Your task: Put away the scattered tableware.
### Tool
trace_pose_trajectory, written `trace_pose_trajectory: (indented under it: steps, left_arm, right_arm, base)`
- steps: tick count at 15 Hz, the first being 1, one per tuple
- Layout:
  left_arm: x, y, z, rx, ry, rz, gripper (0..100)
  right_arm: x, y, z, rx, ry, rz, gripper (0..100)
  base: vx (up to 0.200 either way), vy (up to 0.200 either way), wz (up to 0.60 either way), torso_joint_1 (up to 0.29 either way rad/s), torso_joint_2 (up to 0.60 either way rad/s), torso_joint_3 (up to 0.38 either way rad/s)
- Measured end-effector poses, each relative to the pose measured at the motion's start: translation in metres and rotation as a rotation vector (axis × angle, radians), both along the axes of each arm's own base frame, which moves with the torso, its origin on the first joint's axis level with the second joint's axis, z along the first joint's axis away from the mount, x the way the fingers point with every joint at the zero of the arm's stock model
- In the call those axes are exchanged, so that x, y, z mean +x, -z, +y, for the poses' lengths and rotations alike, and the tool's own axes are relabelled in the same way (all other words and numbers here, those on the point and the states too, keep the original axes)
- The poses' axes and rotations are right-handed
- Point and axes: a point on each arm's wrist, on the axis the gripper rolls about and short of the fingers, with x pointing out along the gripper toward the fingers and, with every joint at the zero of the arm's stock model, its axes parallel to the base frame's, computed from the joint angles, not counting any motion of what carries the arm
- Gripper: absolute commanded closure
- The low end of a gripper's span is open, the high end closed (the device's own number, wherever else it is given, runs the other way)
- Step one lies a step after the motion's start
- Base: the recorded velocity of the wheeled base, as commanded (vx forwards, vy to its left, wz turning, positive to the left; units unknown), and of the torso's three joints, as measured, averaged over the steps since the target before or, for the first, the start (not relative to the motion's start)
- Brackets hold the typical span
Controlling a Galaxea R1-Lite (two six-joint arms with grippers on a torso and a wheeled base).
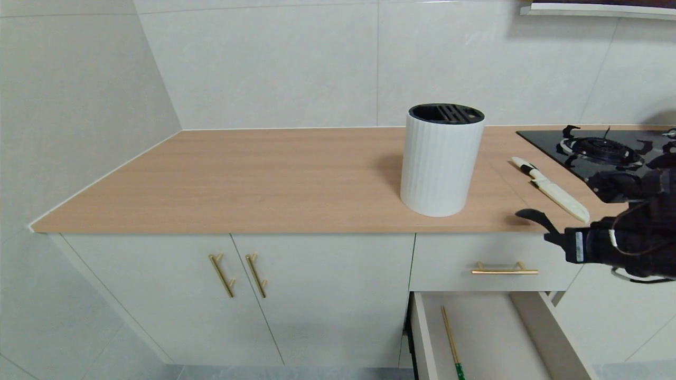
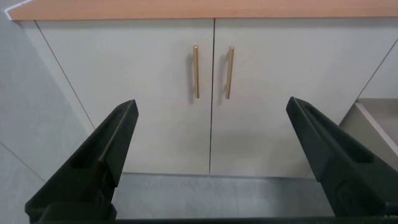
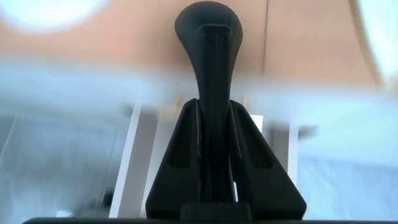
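In your head view, the white holder (image 1: 441,161) stands on the table (image 1: 264,179). The knife (image 1: 552,189) lies flat to the holder's right, and your right tool (image 1: 529,215) is also right of the holder, at the table's front edge. Chopsticks (image 1: 452,338) lie in the open drawer (image 1: 491,327) below the holder. In your left wrist view, the left tool (image 2: 211,118) gapes, empty, facing the cupboard doors (image 2: 155,93). In your right wrist view, the right tool is clenched on a black spoon.

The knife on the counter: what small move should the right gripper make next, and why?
Probably leave the knife for now, keep the right gripper shut and ease it toward the open drawer. It is shut on a black spoon at the front edge of the counter, while the knife lies flat beyond, right of the white holder.
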Motion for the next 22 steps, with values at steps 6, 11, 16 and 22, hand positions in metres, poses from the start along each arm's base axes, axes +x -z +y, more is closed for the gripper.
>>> trace_pose_trajectory:
  steps: [6,11,16,22]
  left_arm:
    - [0.0,0.0,0.0,0.0,0.0,0.0,0]
    - [0.0,0.0,0.0,0.0,0.0,-0.001,0]
    - [0.0,0.0,0.0,0.0,0.0,0.001,0]
    - [0.0,0.0,0.0,0.0,0.0,0.001,0]
  right_arm:
    - [-0.061,0.04,0.011,-0.015,-0.078,0.148,100]
    - [-0.049,0.069,0.012,-0.029,-0.064,0.27,100]
    - [-0.028,0.096,0.008,-0.051,0.002,0.286,100]
    - [-0.023,0.11,0.007,-0.052,0.01,0.302,100]
  base:
    - [0.0,0.0,0.0,0.0,0.0,0.0]
    - [0.0,0.0,0.0,-0.027,0.06,0.041]
    - [0.0,0.0,0.0,-0.175,0.43,0.255]
    - [0.0,0.0,0.0,-0.16,0.47,0.303]
